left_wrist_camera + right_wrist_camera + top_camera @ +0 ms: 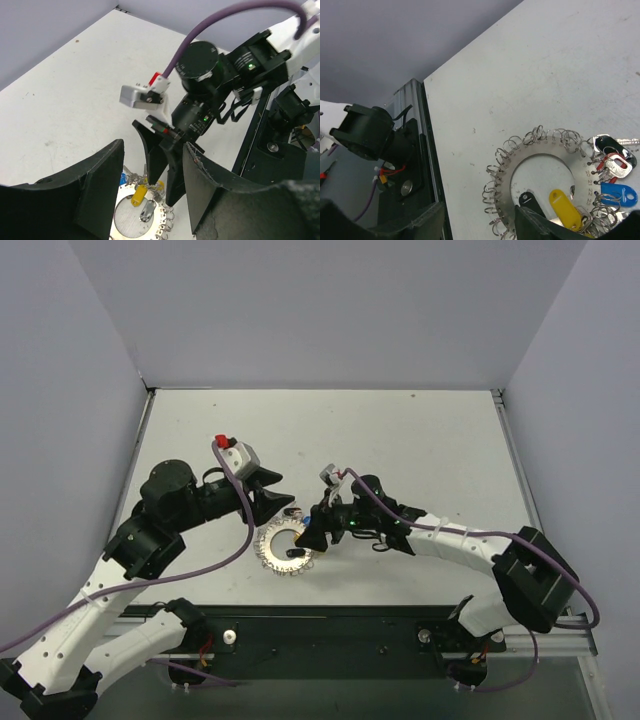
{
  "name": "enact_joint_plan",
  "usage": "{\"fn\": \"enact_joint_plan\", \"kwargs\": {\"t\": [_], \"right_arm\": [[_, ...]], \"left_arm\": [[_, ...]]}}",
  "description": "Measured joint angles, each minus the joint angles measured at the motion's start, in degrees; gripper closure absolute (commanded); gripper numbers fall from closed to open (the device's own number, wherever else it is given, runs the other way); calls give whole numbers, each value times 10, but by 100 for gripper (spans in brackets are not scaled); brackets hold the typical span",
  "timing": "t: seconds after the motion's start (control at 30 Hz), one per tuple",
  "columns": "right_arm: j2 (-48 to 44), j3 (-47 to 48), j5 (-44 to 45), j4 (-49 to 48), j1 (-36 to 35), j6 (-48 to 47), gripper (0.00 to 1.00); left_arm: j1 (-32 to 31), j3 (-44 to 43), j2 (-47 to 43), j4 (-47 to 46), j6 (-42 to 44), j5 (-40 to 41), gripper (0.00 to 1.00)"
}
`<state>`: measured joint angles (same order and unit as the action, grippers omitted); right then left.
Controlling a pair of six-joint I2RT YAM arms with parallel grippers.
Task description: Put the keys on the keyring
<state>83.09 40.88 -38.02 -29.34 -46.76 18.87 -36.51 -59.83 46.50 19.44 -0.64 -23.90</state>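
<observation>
Stiff, slippery keyring (pixel 542 148) judged best pinched at rim; light keys (pixel 565 202) by heads; left hand (pixel 278 498) and right hand (pixel 312 535) seen parted, empty.

Left fingers (pixel 268 498), right fingers (pixel 312 537) flank keyring (pixel 272 550); far table (pixel 420 430) open.

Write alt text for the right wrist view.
A flat silver keyring edged with wire loops lies on a white table, with a black key, a red key and a blue key at its right rim and a yellow key over its hollow centre. The right hand, open, frames the bottom edge.
</observation>
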Motion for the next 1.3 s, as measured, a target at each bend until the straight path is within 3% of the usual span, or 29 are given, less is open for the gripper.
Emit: {"fn": "enact_joint_plan", "kwargs": {"t": [0.17,0.23,0.5,0.73,1.03,1.3], "right_arm": [[-58,0,12,14,16,-12,31],[-77,0,17,16,32,-13,20],[-118,0,18,29,94,-15,16],[-143,0,18,49,121,-20,3],[-179,0,42,74,167,-20,0],[-213,-46,74,77,285,30,0]], "left_arm": [[4,4,2,-1,-11,19,37],[6,9,2,-5,-18,25,34],[10,29,13,-33,-45,32,27],[15,38,47,-60,-66,32,18],[40,88,125,-131,-150,40,14],[97,129,225,-179,-254,65,11]]}}
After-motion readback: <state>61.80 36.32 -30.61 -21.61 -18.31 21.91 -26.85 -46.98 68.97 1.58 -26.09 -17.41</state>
